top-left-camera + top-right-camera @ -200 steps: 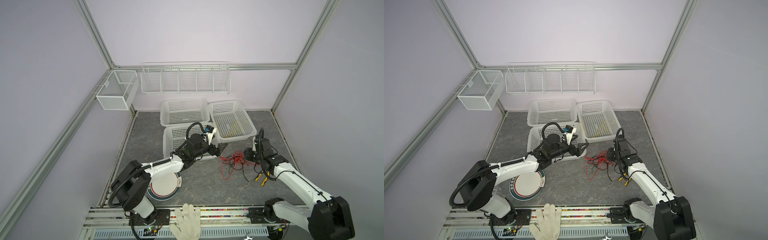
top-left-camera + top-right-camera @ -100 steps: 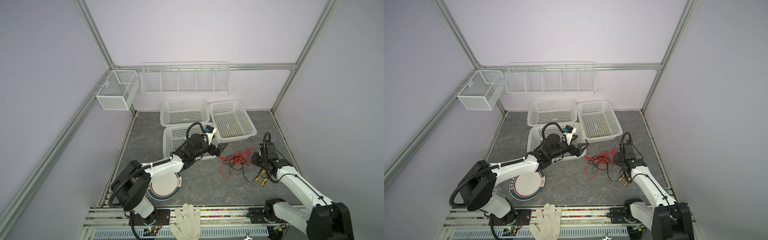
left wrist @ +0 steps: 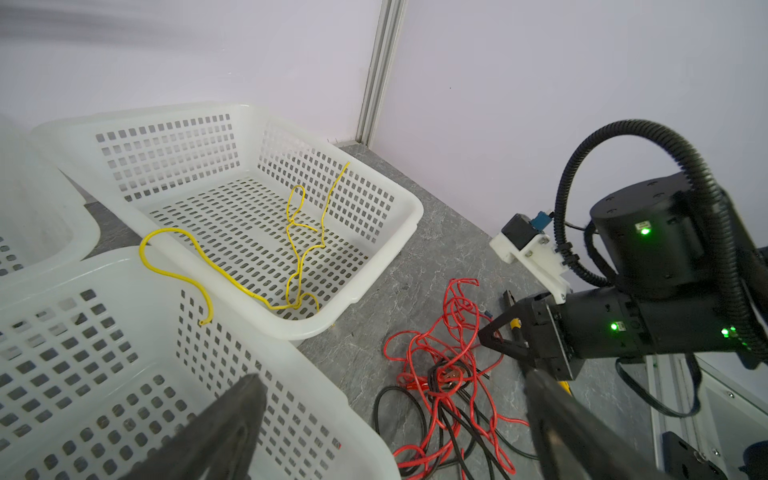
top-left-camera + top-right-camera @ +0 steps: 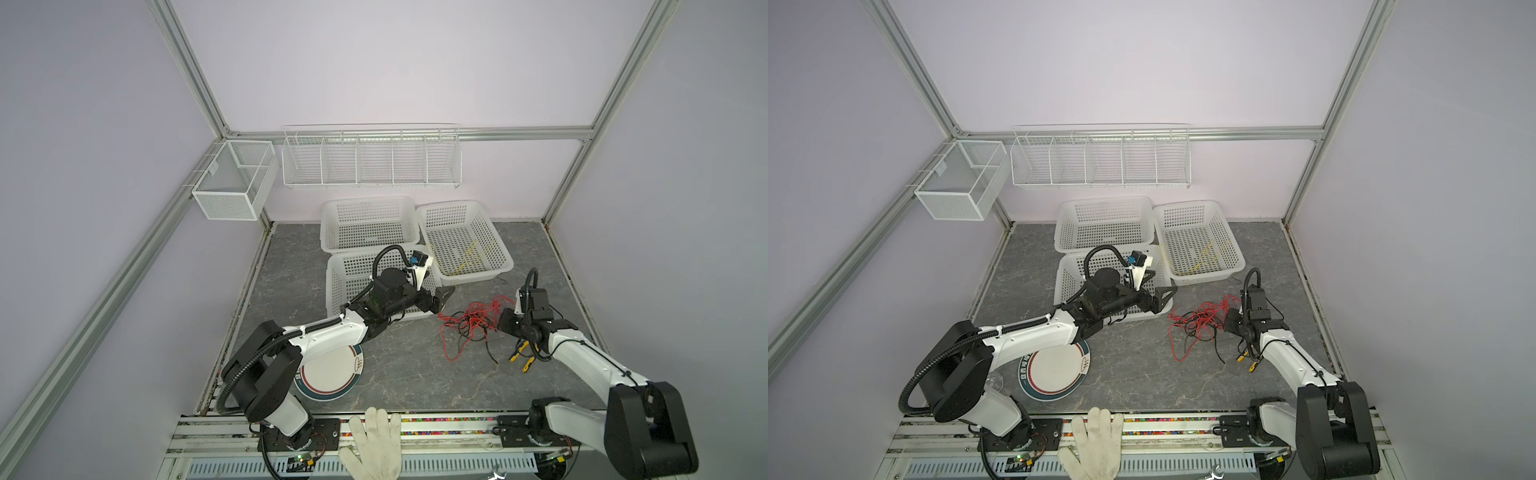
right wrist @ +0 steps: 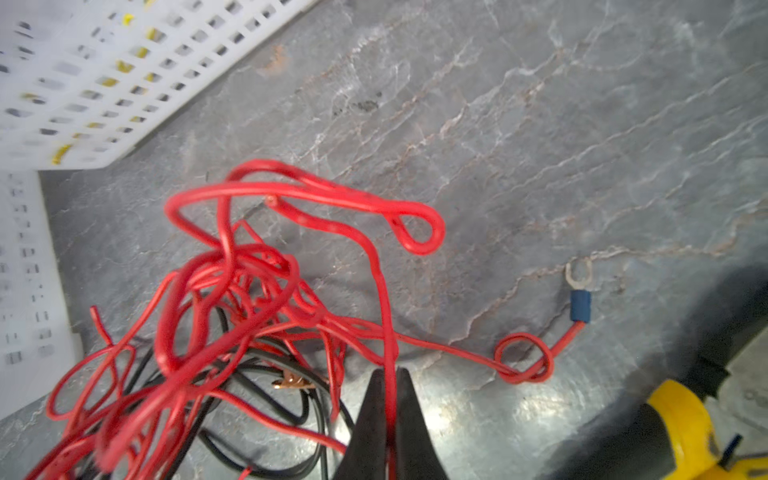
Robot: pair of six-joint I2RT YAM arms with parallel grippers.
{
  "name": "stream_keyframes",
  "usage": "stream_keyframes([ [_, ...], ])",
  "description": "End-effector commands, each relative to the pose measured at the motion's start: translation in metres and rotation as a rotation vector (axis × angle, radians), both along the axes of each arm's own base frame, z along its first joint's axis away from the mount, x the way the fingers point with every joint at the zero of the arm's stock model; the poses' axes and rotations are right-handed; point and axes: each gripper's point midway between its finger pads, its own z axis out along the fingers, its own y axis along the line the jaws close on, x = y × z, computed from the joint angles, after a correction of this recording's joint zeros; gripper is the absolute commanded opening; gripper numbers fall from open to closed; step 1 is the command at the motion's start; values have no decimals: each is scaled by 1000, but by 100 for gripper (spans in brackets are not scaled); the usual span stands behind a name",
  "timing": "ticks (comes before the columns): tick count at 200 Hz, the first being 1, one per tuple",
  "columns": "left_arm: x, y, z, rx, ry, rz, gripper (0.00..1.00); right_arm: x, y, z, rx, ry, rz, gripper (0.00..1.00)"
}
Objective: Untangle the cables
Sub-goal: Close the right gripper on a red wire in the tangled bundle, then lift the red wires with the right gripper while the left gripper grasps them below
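Pinching a red cable [image 5: 384, 316] from the tangle [image 4: 469, 323], my right gripper [image 5: 387, 376] is clamped on it. My left gripper [image 4: 441, 300] hangs wide apart over a basket [image 4: 337, 286].

red cable [image 5: 386, 299] in right gripper [image 5: 390, 374]: smooth glossy plastic insulation. black cable [image 5: 320, 428] near it: glossy jacket too. fingers [image 5: 365, 419] matt black. spade terminal [image 5: 577, 274] just beside them: bare dull metal fork, blue plastic sleeve [image 5: 580, 305]. tabletop [image 5: 540, 124] below: grey stone-look, veined, slight sheen. basket [image 3: 307, 328] ahead of left gripper [image 3: 392, 376]: white perforated plastic, smooth, semi-gloss.
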Motion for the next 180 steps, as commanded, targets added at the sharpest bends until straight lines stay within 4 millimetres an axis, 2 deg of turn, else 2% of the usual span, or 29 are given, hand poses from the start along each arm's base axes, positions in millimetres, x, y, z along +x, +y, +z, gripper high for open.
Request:
stream_keyframes([
  [1, 3, 3, -4, 0, 5, 16, 97, 3, 2, 40, -51, -99, 49, 6],
  [60, 2, -4, 4, -25, -1, -9, 97, -13, 29, 143, -24, -391, 222, 7],
  [109, -7, -7, 24, -45, -38, -52, 97, -29, 67, 219, 143, -616, 405, 6],
  [139, -16, -13, 39, -58, -69, -91, 97, -27, 74, 237, 165, -626, 439, 7],
  [180, -26, -29, 32, -39, -49, -135, 97, -26, 74, 237, 172, -647, 434, 7],
])
